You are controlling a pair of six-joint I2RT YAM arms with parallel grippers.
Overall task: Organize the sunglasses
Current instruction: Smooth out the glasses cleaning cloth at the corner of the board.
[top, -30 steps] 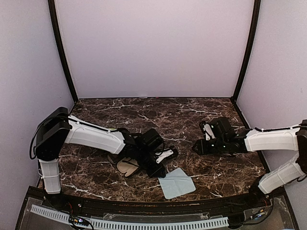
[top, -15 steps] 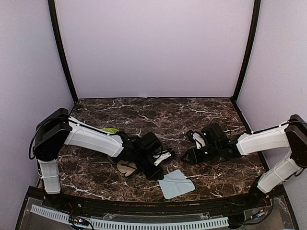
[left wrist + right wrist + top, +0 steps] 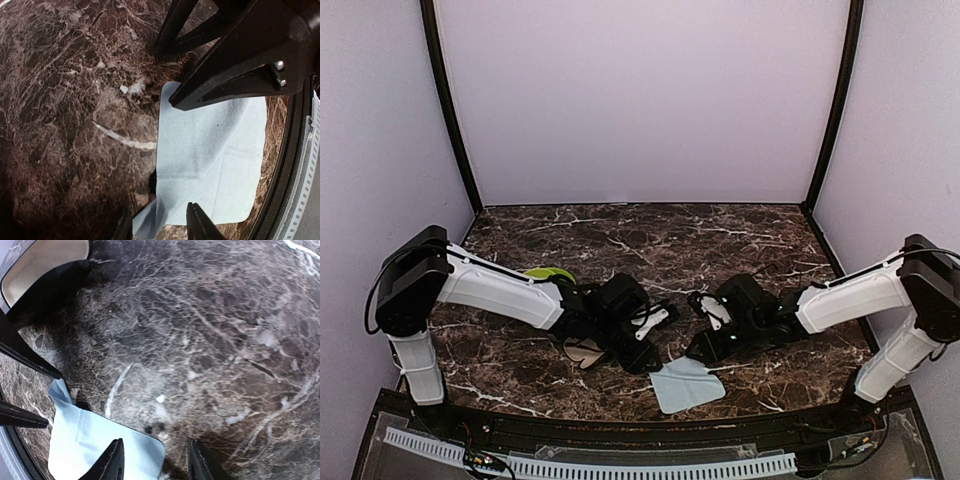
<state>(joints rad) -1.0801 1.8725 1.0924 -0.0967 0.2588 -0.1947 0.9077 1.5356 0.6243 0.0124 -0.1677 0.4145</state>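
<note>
Sunglasses are not showing in any view, possibly hidden, while left gripper (image 3: 157,225) and right gripper (image 3: 155,462), fingers spread and clamping nothing, are crowding the light blue cloth (image 3: 688,385) near the tabletop's (image 3: 570,235) near edge, risking collision.

One light blue cloth (image 3: 687,385) lies on the single marble table (image 3: 620,235). Left of the cloth sits one open case (image 3: 582,352) with pale lining; farther left, one yellow-green object (image 3: 552,272), partly hidden. Two grippers: left gripper (image 3: 160,227), right gripper (image 3: 156,462).
</note>
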